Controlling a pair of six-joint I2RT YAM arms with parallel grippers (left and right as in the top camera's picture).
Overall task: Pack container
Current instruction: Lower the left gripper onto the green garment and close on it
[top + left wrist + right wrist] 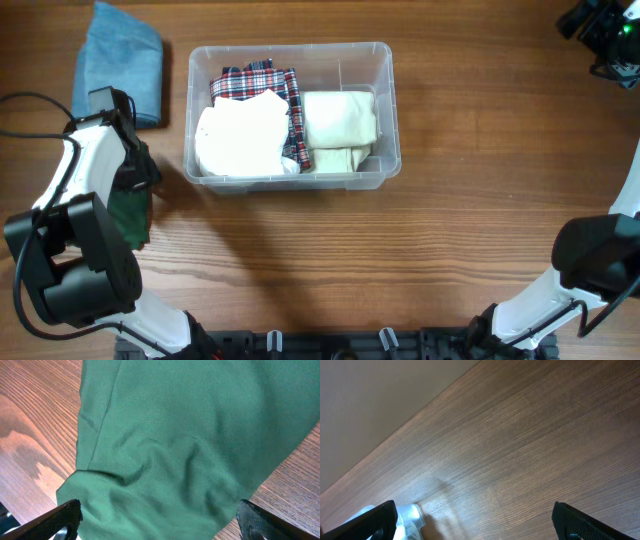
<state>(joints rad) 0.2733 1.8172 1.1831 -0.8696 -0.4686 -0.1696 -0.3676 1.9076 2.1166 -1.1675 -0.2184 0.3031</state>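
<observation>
Tub: clear.
Inside: plaid cloth, red, navy and white; white cloth; cream cloth.
Far-left corner: blue cloth, plain.
Left edge: green cloth, plain.
Table: brown, streaked wood grain.

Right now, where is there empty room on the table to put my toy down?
The biggest bare wood of the table is on the robot's side of the container, between the left arm and right arm. Right of the container is bare too. The left is crowded: blue cloth, green cloth, left end effector above it.
</observation>
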